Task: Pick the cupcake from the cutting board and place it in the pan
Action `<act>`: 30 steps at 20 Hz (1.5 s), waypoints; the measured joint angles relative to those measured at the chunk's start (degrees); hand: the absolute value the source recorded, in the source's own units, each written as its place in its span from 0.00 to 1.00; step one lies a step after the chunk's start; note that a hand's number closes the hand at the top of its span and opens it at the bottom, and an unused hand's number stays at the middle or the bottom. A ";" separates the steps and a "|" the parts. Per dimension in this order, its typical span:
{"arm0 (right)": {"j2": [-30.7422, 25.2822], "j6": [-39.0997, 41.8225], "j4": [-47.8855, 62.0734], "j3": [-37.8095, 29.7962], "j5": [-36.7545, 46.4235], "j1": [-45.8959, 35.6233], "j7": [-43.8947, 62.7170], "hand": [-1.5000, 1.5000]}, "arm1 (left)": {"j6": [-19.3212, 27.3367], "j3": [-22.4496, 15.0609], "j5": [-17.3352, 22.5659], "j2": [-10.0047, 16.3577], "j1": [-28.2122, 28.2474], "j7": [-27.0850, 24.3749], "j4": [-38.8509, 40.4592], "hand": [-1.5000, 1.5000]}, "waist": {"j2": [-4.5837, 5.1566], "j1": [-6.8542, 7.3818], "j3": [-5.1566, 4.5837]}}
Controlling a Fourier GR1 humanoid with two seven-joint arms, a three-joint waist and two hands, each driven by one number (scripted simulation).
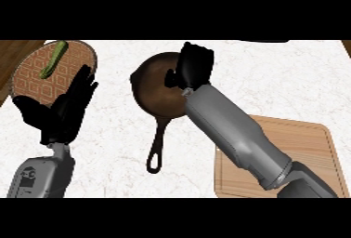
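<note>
The right hand (193, 62) hangs over the cast-iron skillet (154, 95); whether it clasps anything, I cannot tell. The cutting board (302, 139) lies under its forearm. The left hand (56, 117) rests with fingers spread.

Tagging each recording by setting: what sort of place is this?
Most likely a kitchen counter: a pale marbled worktop carrying a dark long-handled pan and a wooden cutting board.

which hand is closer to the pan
Right. The right hand is over the pan; the left hand rests open to the pan's left, apart from it.
</note>
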 measured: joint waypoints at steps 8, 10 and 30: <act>0.10 -6.90 6.97 -3.93 -9.37 3.10 -0.84 0.00 | -0.38 -0.04 -0.12 -0.02 -0.07 -0.69 0.10 0.50 | 0.27 0.48 0.07; 0.15 -8.42 8.24 -4.28 -12.14 3.90 -2.70 0.00 | -0.45 0.00 -0.03 0.00 0.27 -0.53 -0.18 0.50 | 0.24 0.44 0.08; -0.25 -32.77 -22.41 -7.47 -30.58 27.74 -29.33 0.00 | 0.82 3.14 0.21 1.24 4.28 0.18 -1.90 0.50 | -1.57 -5.53 0.14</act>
